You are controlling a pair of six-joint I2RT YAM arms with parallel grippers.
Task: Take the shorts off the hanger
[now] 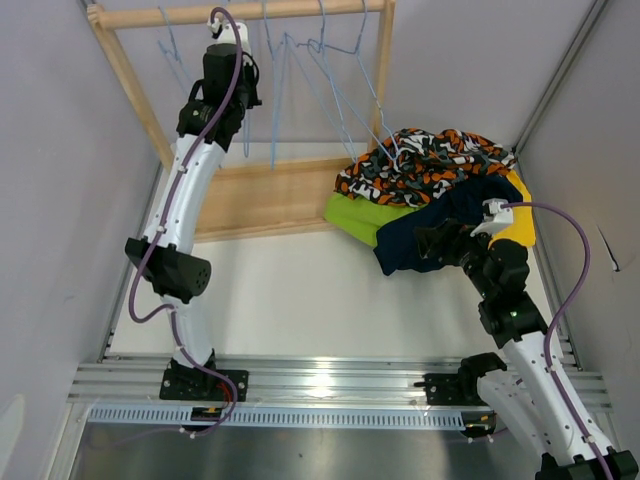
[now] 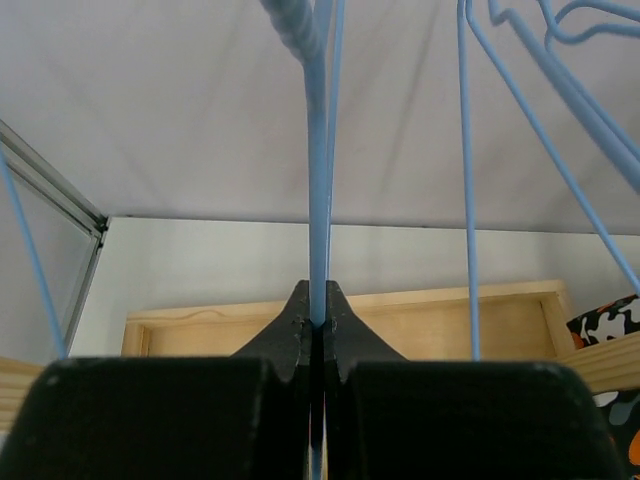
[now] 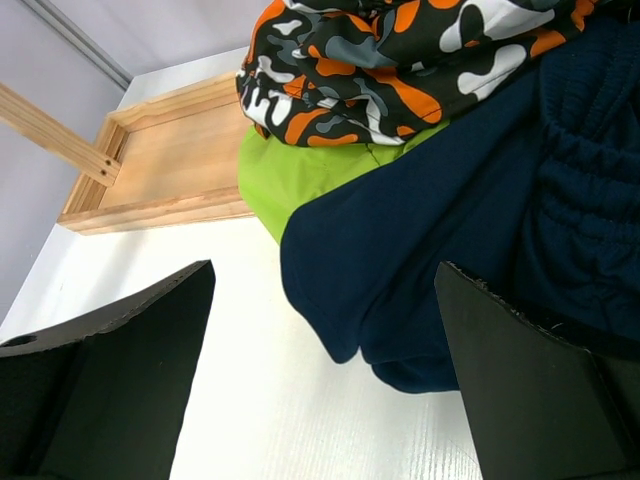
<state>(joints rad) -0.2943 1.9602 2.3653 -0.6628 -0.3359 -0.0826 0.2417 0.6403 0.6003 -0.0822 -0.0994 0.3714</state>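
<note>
The shorts lie in a pile at the right of the table, off the hangers: a patterned orange-black-white pair [image 1: 430, 160] on top, a lime green pair [image 1: 358, 215], a navy pair [image 1: 445, 222] and a yellow pair [image 1: 521, 215]. My left gripper [image 2: 318, 318] is raised to the wooden rod [image 1: 300, 12] and shut on the wire of a bare blue hanger [image 2: 317, 200]. My right gripper [image 3: 325, 275] stands open and well above the table, with the navy shorts [image 3: 450, 230] below and beyond its fingers, untouched. The lime green [image 3: 290, 175] and patterned [image 3: 370, 60] pairs lie beyond.
Several more empty blue wire hangers [image 1: 330, 70] hang from the rod of the wooden rack, whose base tray [image 1: 270, 195] sits at the back of the white table. Grey walls close in on both sides, and a metal rail [image 1: 330, 380] crosses the near edge.
</note>
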